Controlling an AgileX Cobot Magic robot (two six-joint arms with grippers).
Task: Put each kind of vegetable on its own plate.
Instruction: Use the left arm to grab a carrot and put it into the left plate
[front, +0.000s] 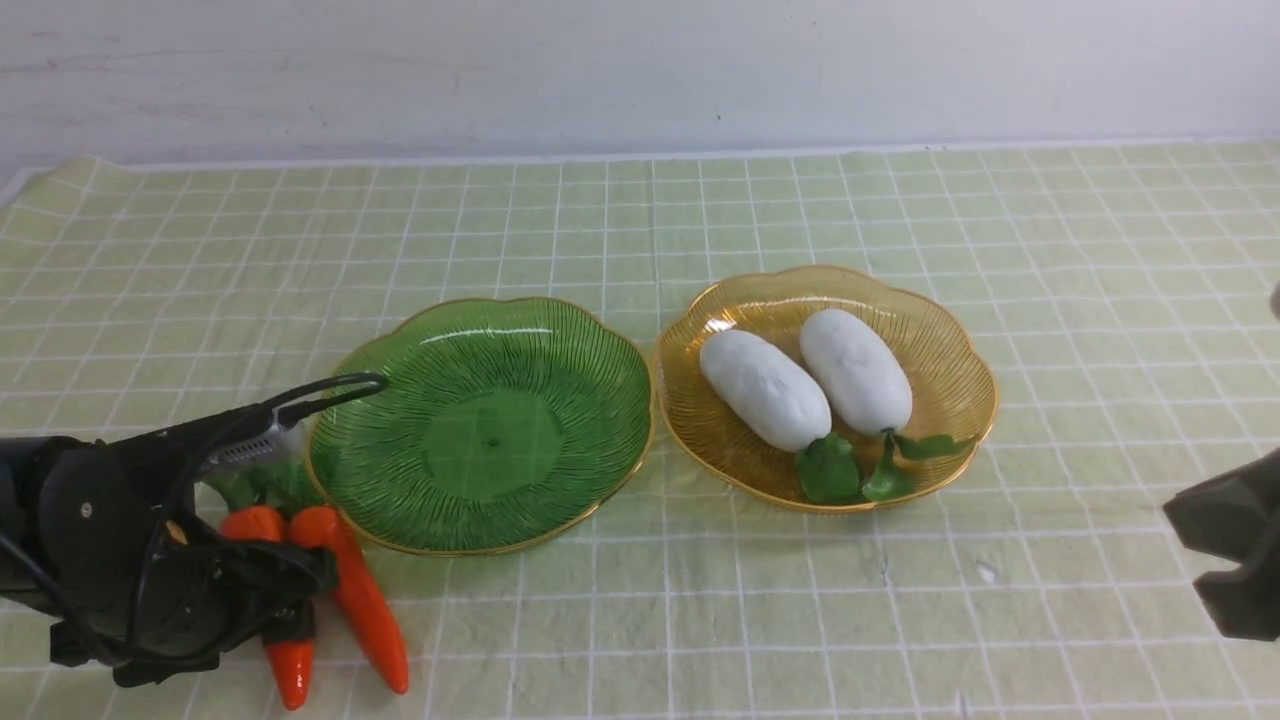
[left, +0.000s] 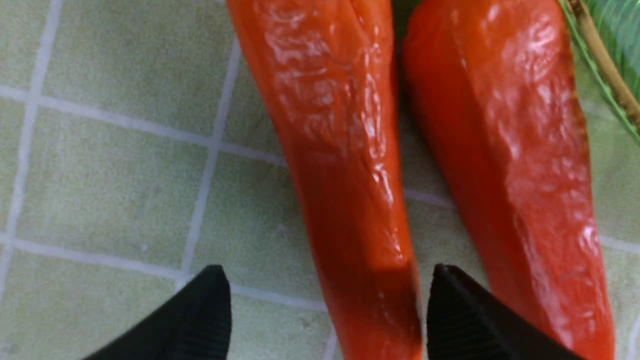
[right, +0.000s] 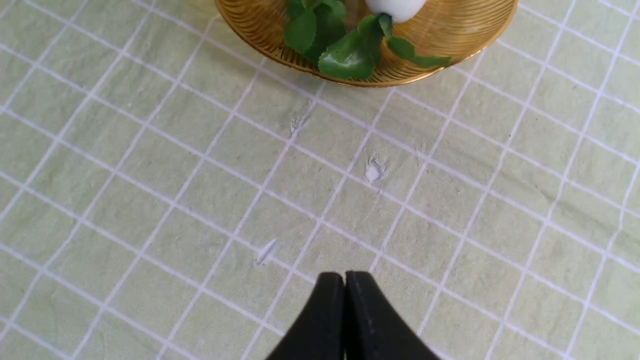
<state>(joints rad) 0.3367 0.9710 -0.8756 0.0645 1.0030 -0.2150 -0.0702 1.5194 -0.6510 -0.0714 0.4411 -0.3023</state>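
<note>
Orange carrots (front: 365, 600) are lying side by side on the worktop (front: 900, 620), just beside the green plate (front: 490, 440), tips pointing toward the robot. Radishes (front: 765, 390) are resting in the amber plate (front: 950, 350). Left wrist view: the left claw (left: 327, 270) is standing spread astride one of them. Right wrist view: the right claw (right: 345, 275) is hovering clenched over open worktop.

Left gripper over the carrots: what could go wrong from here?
1. The open left gripper straddles the outer carrot, but one finger points into the narrow gap beside the second carrot; closing could shove or catch that one.
2. The grip looks near the glossy tapered end, so the carrot may slip or tilt.
3. The green plate has its rim close by; a low carry might clip it.
</note>
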